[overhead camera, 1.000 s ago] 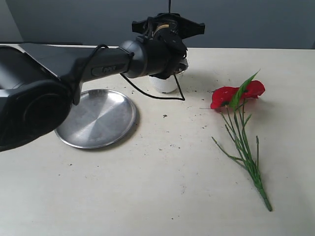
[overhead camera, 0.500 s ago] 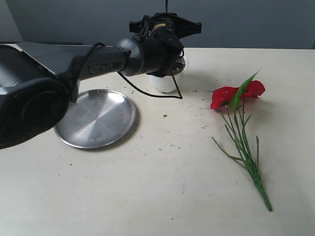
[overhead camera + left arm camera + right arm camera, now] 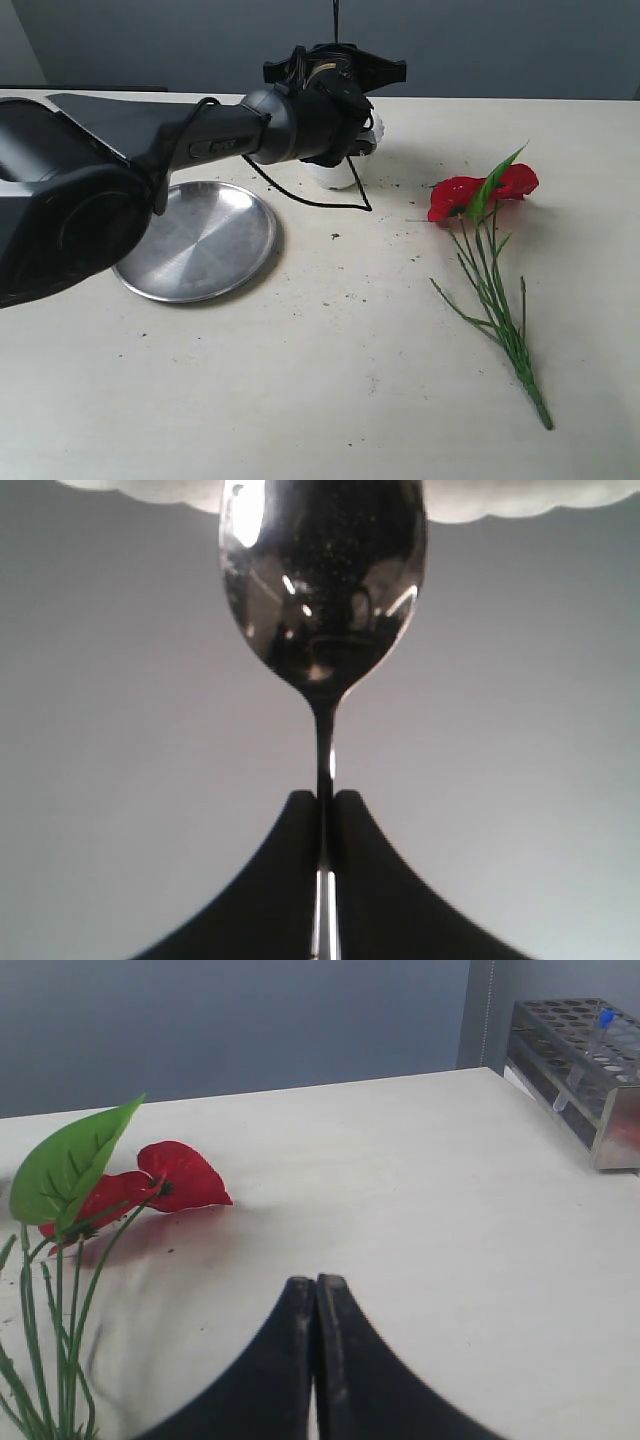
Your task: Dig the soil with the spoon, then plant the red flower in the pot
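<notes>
Here the left gripper was pinching the thin handle of the spoon. Its two black fingers were pressed against the steel from both sides. The shiny oval bowl of the spoon pointed away from the gripper and reached the wavy white rim of the pot. The tip of the bowl was cut off by the edge of the picture, so I could not tell whether it touched anything.

In the exterior view the left arm stretched across from the left and covered most of the pot. Only a part of its white wall showed under the wrist. The inside of the pot was hidden. A few dark crumbs of soil lay scattered on the light table, between the pot and the red flower. A round steel plate lay flat on the left, near the pot and not touching it.

The red flower lay on its side on the right part of the table, well apart from the pot. Its long green stems pointed toward the near edge.

The right gripper had its fingers pressed together with nothing between them. It was near the flower but apart from it. A metal rack stood further behind.
</notes>
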Robot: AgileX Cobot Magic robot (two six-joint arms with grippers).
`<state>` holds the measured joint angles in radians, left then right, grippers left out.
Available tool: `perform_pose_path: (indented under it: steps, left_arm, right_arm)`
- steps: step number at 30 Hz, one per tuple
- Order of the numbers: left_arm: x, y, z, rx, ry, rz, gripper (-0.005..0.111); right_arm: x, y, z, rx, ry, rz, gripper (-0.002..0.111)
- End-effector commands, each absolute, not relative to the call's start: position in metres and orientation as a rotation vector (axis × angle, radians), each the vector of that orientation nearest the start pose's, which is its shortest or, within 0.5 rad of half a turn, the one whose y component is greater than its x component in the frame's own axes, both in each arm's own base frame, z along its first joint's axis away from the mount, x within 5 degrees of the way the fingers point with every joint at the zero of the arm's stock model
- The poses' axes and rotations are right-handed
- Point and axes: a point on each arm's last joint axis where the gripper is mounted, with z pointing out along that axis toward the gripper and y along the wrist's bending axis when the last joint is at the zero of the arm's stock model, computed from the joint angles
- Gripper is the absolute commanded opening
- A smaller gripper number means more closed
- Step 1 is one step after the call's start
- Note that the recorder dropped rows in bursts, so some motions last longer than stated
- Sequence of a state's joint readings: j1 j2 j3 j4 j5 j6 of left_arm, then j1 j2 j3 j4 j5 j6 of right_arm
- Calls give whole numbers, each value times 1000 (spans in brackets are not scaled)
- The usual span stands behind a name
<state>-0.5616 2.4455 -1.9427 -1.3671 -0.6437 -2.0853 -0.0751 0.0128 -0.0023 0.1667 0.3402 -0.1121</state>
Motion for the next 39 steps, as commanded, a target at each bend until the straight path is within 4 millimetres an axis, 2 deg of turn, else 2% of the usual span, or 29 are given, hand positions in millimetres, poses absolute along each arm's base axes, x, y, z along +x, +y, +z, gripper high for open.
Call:
perform_pose_path:
  steps: [1,11,15,19,25,39]
  left_arm:
    - [492,-251,175,-2453,-253,-1981,0]
    - [489,-257,160,-2456,-244,-1947,0]
    - [485,-259,156,-2459,-307,-1920,0]
    - [480,-261,156,-2431,-369,-1907,0]
    - [472,-272,152,-2493,-431,-1869,0]
    - [459,-285,154,-2428,-442,-1883,0]
  right_arm:
    - [54,1,183,75,1822,26,-1]
    - [54,1,183,75,1822,26,-1]
    - [54,1,183,75,1822,26,-1]
    - [54,1,183,75,1822,26,-1]
    - [54,1,183,75,1822,26,-1]
    - [54,1,183,75,1822,26,-1]
